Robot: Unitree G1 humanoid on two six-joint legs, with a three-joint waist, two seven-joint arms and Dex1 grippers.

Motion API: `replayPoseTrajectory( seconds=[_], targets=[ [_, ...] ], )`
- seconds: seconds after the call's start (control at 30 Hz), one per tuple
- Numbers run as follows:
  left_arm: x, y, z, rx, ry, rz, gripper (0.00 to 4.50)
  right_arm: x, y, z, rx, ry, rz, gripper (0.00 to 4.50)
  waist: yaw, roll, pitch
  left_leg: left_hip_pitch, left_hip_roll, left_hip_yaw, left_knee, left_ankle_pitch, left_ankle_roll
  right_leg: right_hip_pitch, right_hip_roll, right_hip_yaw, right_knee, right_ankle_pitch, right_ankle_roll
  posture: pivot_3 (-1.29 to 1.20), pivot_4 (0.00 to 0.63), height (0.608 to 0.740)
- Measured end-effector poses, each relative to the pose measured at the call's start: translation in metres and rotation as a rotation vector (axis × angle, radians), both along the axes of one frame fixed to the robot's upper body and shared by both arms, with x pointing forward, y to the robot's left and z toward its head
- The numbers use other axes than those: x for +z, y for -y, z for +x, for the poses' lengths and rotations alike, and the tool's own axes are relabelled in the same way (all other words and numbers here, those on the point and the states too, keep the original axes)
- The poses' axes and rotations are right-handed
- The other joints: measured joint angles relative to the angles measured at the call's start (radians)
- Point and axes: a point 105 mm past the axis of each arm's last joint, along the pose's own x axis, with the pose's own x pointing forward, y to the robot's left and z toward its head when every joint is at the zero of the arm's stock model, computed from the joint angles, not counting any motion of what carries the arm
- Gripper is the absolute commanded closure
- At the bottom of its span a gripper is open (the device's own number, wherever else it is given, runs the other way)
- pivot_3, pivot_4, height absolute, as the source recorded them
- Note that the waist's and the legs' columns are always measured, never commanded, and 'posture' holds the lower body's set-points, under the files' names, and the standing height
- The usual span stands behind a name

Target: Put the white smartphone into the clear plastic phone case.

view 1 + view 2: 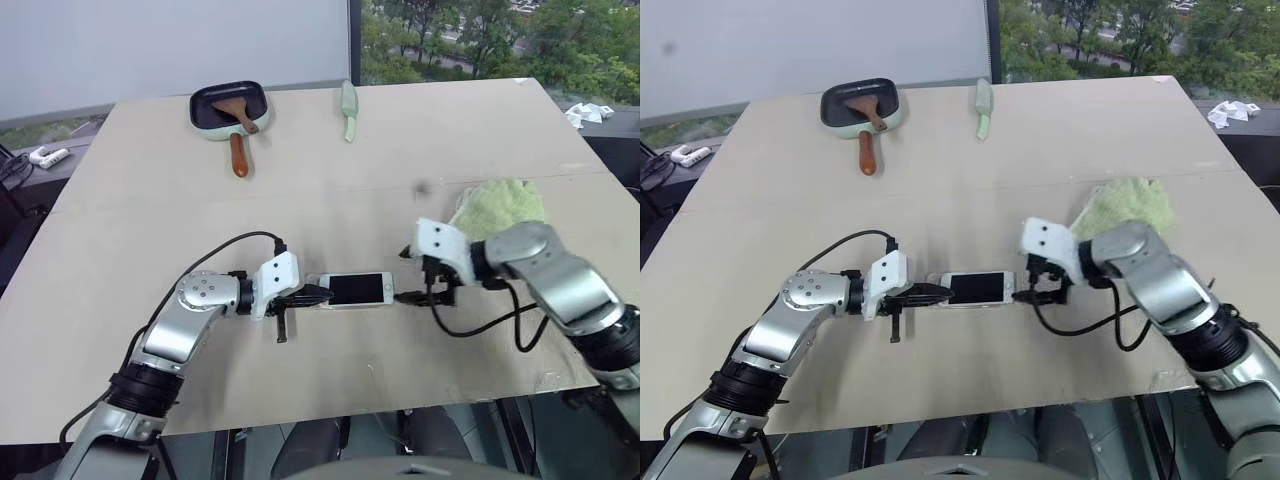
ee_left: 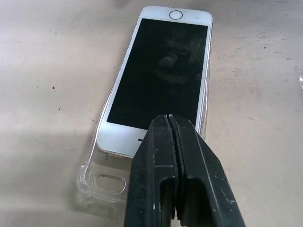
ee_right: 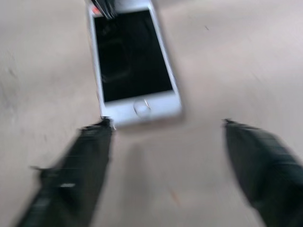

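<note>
The white smartphone [image 2: 163, 78] lies screen up on the table [image 1: 330, 190], near the table's front edge and about midway along it. It sits partly inside the clear plastic phone case [image 2: 102, 177]: the end with the home button reaches the case's far end, while at the other end a bare stretch of case with its camera cutout sticks out past the phone's white bezel.

The left gripper [image 2: 173, 130] is on that uncovered side of the phone. Its two black fingers are pressed together with nothing between them, and their joined tip rests over the phone's near bezel and the lower corner of the screen; whether it actually presses on the glass cannot be told.

The right gripper [image 3: 165, 124] is at the phone's home-button end. Its fingers [image 3: 90, 142] stand apart, one to each side of the phone's end and just short of it, clasping nothing.

Beyond the phone, behind the right gripper, a pale green cloth [image 1: 500, 205] lies bunched on the table. Well apart from the phone, at the table's far edge, sit a dark square pan [image 1: 228, 106] with a wooden spatula [image 1: 238, 112] in it and a brown handle pointing toward the phone. Beside the pan lies a light green utensil [image 1: 349, 108].
</note>
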Motion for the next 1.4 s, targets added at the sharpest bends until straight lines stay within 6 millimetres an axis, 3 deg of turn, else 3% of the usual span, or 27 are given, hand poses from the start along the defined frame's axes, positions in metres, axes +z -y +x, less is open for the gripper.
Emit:
replayPoseTrajectory(
  seconds=[0.03,0.2,0.37,0.47,0.63,0.7,0.73,0.87,1.1,1.4],
  targets=[
    [0.0,0.0,0.0,0.0,0.001,0.0,4.5,-0.001,0.002,0.0,-0.003,-0.006,-0.006,2.04,0.0,0.0,0.0,0.0,0.0,0.0,0.0,0.0,0.0,0.0,0.0,0.0,0.0,0.0,0.0,0.0,0.15,0.74],
    [0.004,0.001,0.0,0.006,0.002,-0.021,4.5,-0.006,0.006,0.002,-0.009,-0.017,-0.017,4.41,-0.001,0.0,0.0,0.0,0.0,0.0,0.0,0.0,0.0,0.0,0.0,0.0,0.0,0.0,0.0,0.0,0.15,0.74],
    [0.01,0.008,-0.01,0.0,-0.066,-0.082,4.5,-0.008,0.002,0.002,0.005,-0.015,-0.014,4.47,-0.003,-0.001,0.001,-0.003,0.0,0.0,0.0,0.0,0.0,-0.002,0.0,0.0,-0.001,0.0,0.0,0.0,0.15,0.74],
    [0.028,0.001,-0.012,0.012,-0.041,-0.102,4.5,-0.01,0.001,0.002,0.008,-0.019,-0.016,4.47,-0.004,-0.002,0.002,-0.003,0.0,-0.001,0.0,0.0,0.0,-0.002,0.0,-0.001,-0.001,0.0,0.0,0.0,0.15,0.74],
    [0.039,-0.048,-0.003,0.156,-0.002,-0.006,4.5,-0.012,-0.001,0.002,0.011,-0.016,-0.021,4.47,-0.007,0.0,0.003,-0.003,0.0,0.0,-0.001,0.0,0.0,-0.002,0.0,0.0,-0.001,0.0,0.0,0.0,0.15,0.74],
    [0.035,-0.062,-0.005,0.179,-0.01,0.013,4.5,-0.012,-0.001,0.003,0.01,-0.008,-0.024,4.47,-0.005,0.0,0.003,-0.003,0.0,0.0,-0.001,0.0,0.0,-0.002,0.0,0.0,-0.002,0.0,0.0,0.0,0.15,0.74],
    [0.026,-0.081,-0.009,0.206,-0.042,0.054,4.5,-0.012,-0.001,0.003,0.011,-0.003,-0.025,4.47,-0.006,0.0,0.004,-0.003,0.0,0.0,-0.002,0.0,0.0,-0.002,0.0,0.0,-0.002,0.0,0.0,0.0,0.15,0.74],
    [0.018,-0.093,-0.011,0.216,-0.047,0.083,4.5,-0.013,0.0,0.005,0.007,-0.003,-0.03,4.47,0.002,0.0,0.004,-0.003,0.0,-0.001,-0.002,0.0,0.0,-0.002,0.0,-0.002,-0.002,0.0,0.0,0.0,0.15,0.74],
    [0.006,-0.066,0.0,0.158,-0.056,0.013,4.5,-0.019,-0.002,0.003,0.017,-0.016,-0.047,4.47,0.005,0.0,0.004,-0.004,0.0,-0.001,-0.001,0.0,0.0,-0.002,-0.001,-0.002,-0.001,0.0,0.0,0.0,0.15,0.74],
    [0.005,-0.046,0.013,0.095,-0.039,-0.01,4.5,-0.02,0.0,0.003,0.016,-0.019,-0.064,4.47,-0.003,0.0,0.004,-0.003,0.0,-0.001,-0.001,0.0,0.0,-0.002,-0.001,-0.001,-0.001,0.0,0.0,0.0,0.15,0.74]
  ],
)
